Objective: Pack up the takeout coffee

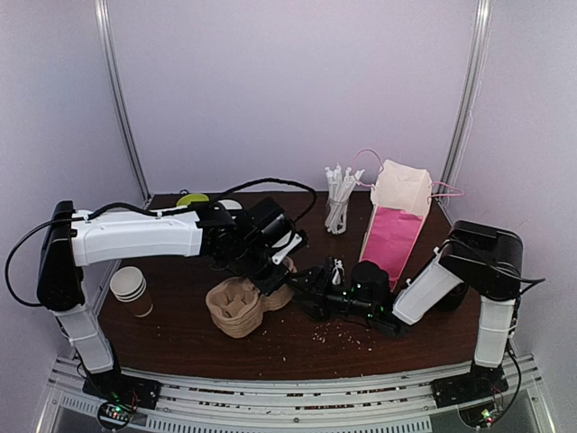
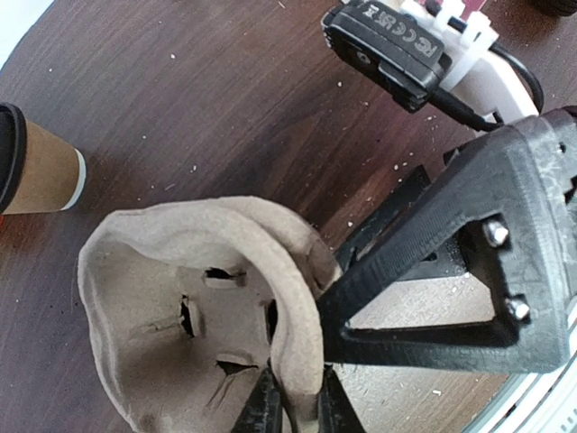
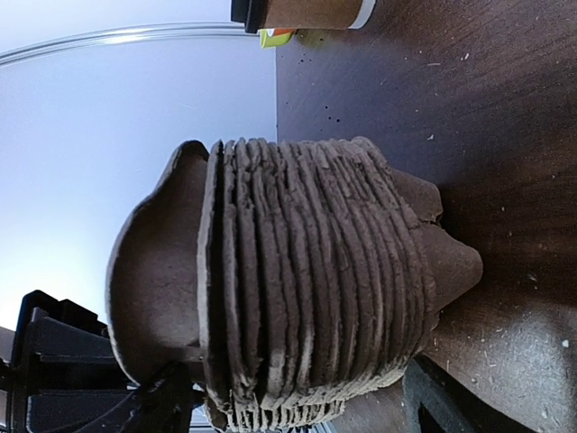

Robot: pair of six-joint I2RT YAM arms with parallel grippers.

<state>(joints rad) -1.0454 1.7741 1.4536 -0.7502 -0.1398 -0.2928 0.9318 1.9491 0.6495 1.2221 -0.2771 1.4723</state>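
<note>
Item 1. My left fingers (image 2: 264,410): pinched together on the rim wall of the topmost pulp carrier (image 2: 180,298), which is tilted up off the ones beneath it.

Item 2. My right fingers (image 2: 415,242): parted, set against the side of the carrier stack (image 3: 315,280), one tip touching the lifted carrier's rim. Whether they press on the stack I cannot tell.

Item 3. Takeout coffee (image 2: 41,167): brown paper cup, black lid (image 2: 7,158) on, upright on the dark wooden surface (image 1: 297,352). It stands apart from the stack, on the far side from my right wrist, beside a yellow-green object (image 3: 275,36). I cannot make it out in the top view. Neither set of fingers touches it.

Item 4. Pink paper bag (image 1: 394,236): open-mouthed, upright at the back right of the surface, near my right arm.

Item 5. Lidless cups (image 1: 131,290): a short nested stack, upright at the left edge.

Item 6. Glass of white stirrers (image 1: 338,203): just left of the bag.

Item 7. Crumbs (image 1: 338,336): scattered in front of the right fingers.
</note>
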